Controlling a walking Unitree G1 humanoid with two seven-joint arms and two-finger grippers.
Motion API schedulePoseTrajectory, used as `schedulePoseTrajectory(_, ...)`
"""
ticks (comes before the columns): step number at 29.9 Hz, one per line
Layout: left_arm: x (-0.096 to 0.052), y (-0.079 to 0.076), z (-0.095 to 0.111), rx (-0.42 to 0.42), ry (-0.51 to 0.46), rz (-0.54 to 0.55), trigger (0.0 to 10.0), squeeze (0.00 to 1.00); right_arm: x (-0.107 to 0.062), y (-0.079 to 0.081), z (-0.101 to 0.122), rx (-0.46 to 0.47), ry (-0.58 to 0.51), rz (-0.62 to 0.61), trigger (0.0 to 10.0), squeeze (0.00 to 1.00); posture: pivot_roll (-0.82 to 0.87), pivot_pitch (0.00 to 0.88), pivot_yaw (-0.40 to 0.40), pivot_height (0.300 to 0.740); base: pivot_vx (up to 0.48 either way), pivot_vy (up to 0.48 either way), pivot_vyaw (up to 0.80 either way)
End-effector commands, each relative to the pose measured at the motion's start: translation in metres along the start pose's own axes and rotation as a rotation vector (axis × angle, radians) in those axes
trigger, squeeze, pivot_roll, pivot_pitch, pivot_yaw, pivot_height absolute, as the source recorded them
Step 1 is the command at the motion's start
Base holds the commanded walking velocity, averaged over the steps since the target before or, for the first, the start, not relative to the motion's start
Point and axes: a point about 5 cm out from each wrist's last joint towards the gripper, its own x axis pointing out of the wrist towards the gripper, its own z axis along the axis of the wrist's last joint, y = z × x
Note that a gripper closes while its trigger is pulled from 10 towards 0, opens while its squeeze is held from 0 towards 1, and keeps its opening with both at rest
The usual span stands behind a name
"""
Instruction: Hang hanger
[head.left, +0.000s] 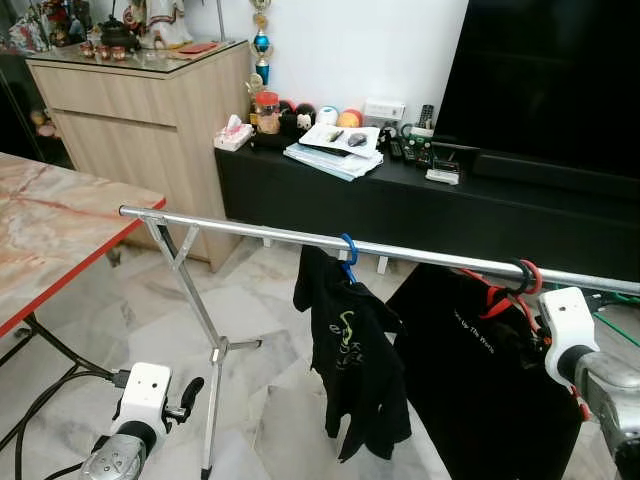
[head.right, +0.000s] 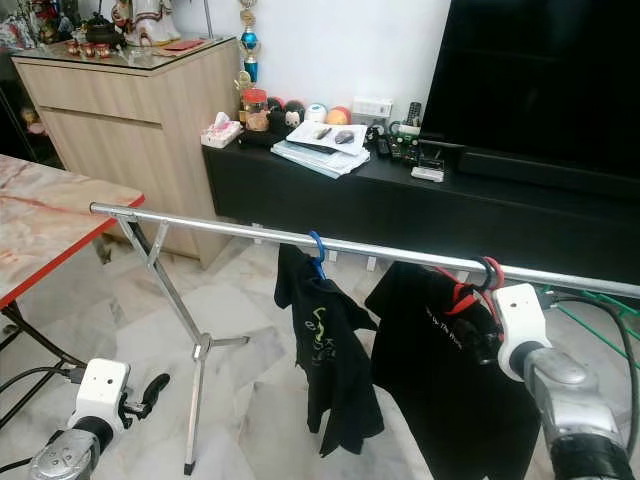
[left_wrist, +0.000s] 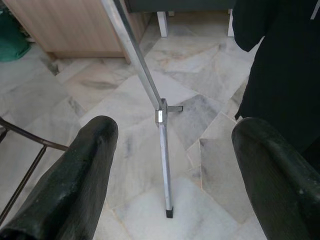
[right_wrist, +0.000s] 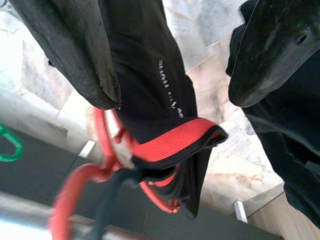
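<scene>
A silver clothes rail (head.left: 260, 232) crosses the room at chest height. A red hanger (head.left: 524, 276) carrying a black shirt (head.left: 480, 390) with red collar trim (right_wrist: 185, 140) is hooked over the rail at the right. My right gripper (right_wrist: 175, 95) is just beside that hook, open, its fingers (right_wrist: 80, 55) on either side of the shirt's neck without closing on it. Further left a blue hanger (head.left: 348, 250) holds a second black shirt (head.left: 355, 360). My left gripper (head.left: 190, 393) hangs low over the floor, open and holding nothing (left_wrist: 175, 150).
The rack's crossed leg (head.left: 205, 320) stands on the marble floor ahead of my left arm. A red-edged marble table (head.left: 60, 230) is at the left, a black TV console (head.left: 400, 200) and wooden cabinet (head.left: 130, 110) behind. A green hanger (head.left: 615, 325) shows at far right.
</scene>
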Motion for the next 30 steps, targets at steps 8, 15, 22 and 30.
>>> schedulePoseTrajectory(8,-0.001,0.005,-0.003,0.018,0.019,0.011,10.0,0.0,0.007,0.0,-0.005,0.022,0.036,-0.077,10.0,0.0,0.15,0.0,0.009,0.74,0.0,0.0,0.0)
schedulePoseTrajectory(15,-0.003,0.006,-0.004,0.02,0.024,0.013,10.0,0.0,0.007,-0.008,-0.002,0.047,0.014,-0.155,10.0,0.0,0.15,0.0,0.013,0.74,0.0,0.0,0.0)
schedulePoseTrajectory(22,-0.002,0.004,-0.004,0.021,0.023,0.006,10.0,0.0,0.01,-0.001,-0.012,0.045,0.053,-0.117,10.0,0.0,0.15,0.0,0.016,0.74,0.0,0.0,0.0)
schedulePoseTrajectory(30,-0.002,0.006,-0.003,0.023,0.023,0.01,10.0,0.0,0.013,0.006,-0.023,0.059,0.095,-0.111,10.0,0.0,0.16,0.0,0.015,0.74,0.0,0.0,0.0)
